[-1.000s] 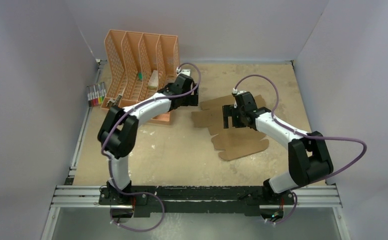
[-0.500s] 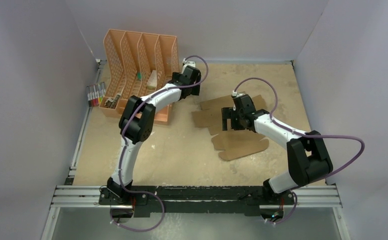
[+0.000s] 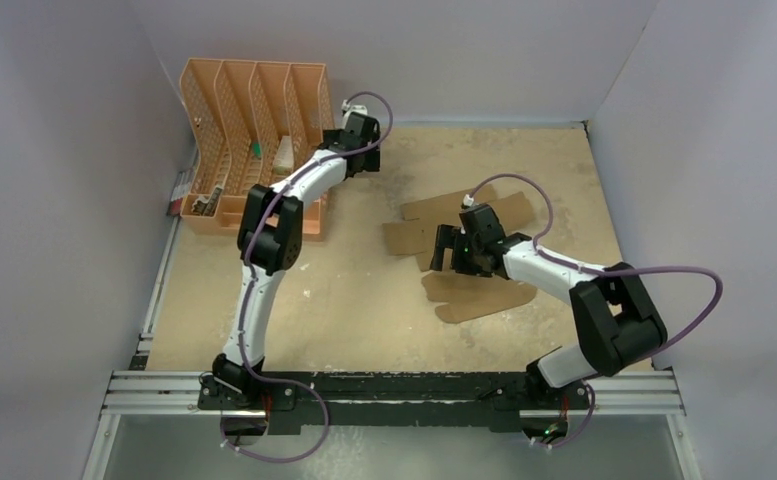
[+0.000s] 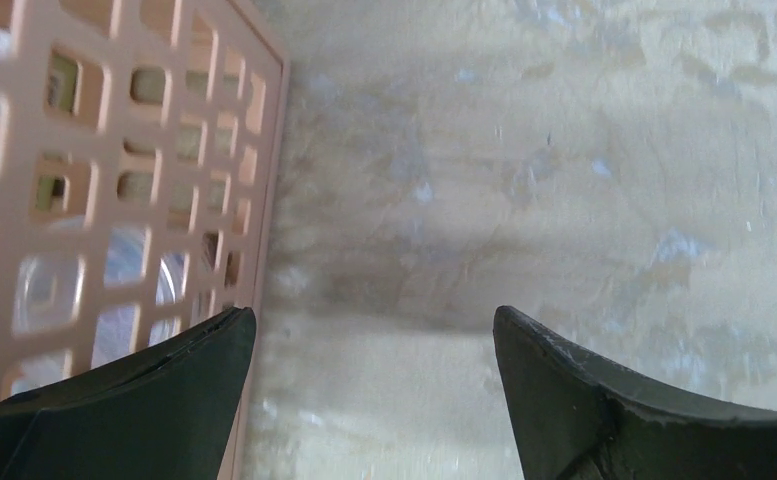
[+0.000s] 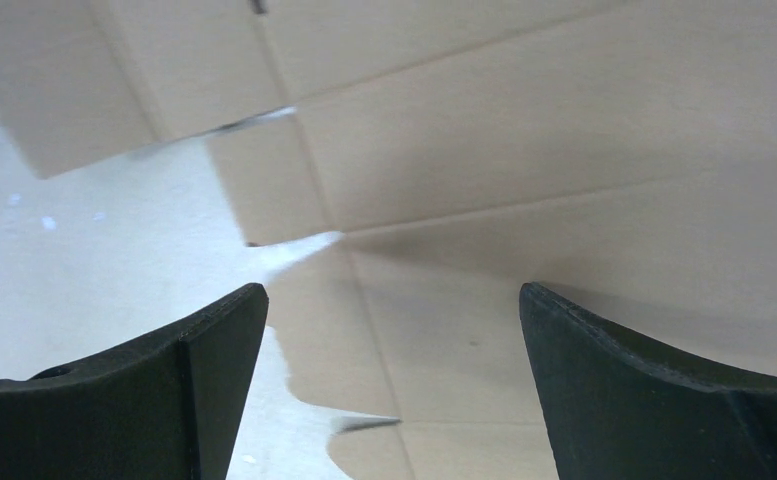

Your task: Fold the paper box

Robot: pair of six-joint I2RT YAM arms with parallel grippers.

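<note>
The paper box (image 3: 484, 292) is a flat brown die-cut cardboard sheet with flaps, lying on the table right of centre. It fills much of the right wrist view (image 5: 524, 150). My right gripper (image 3: 447, 247) is open and empty, low over the sheet's left flaps; in its wrist view the gripper (image 5: 392, 330) spans a creased panel. My left gripper (image 3: 356, 158) is open and empty at the back, beside the orange file organiser's right wall (image 3: 316, 120). In the left wrist view the gripper (image 4: 374, 345) has bare table between its fingers.
The orange slotted file organiser (image 3: 249, 95) stands at the back left, holding small items; its lattice wall shows in the left wrist view (image 4: 114, 170). Grey walls enclose the table. A metal rail (image 3: 394, 385) runs along the near edge.
The left arm swung back and left, and the orange organiser shifted left with it, now partly covering the markers. The right gripper moved left and nearer along the cardboard.
</note>
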